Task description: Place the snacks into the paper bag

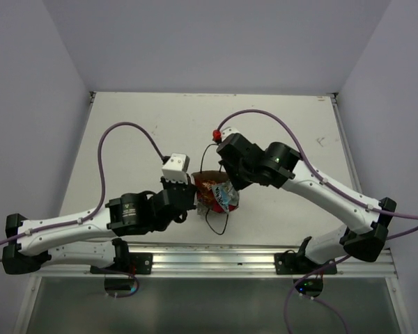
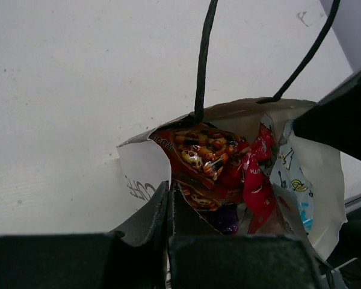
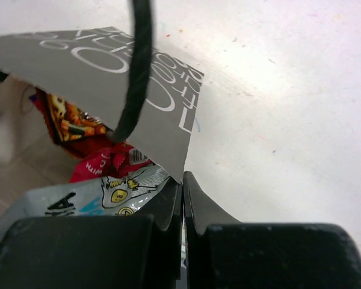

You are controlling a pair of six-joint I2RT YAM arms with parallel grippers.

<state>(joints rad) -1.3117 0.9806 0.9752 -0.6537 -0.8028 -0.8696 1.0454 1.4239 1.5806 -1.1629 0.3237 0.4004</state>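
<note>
The left jaws are clenched on the near-left rim of the paper bag (image 2: 141,174). The snacks (image 2: 228,174) lie inside it, the blue-and-white packet (image 2: 292,177) upright against its right wall, top poking over the rim. The right jaws, nearer that packet, pinch the bag's right corner beside it.

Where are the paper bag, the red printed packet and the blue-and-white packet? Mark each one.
paper bag (image 3: 78,72): right wrist view, on its grey lettered outer wall.
red printed packet (image 2: 204,153): left wrist view, on its printed front.
blue-and-white packet (image 2: 292,180): left wrist view, on its pale front.
</note>
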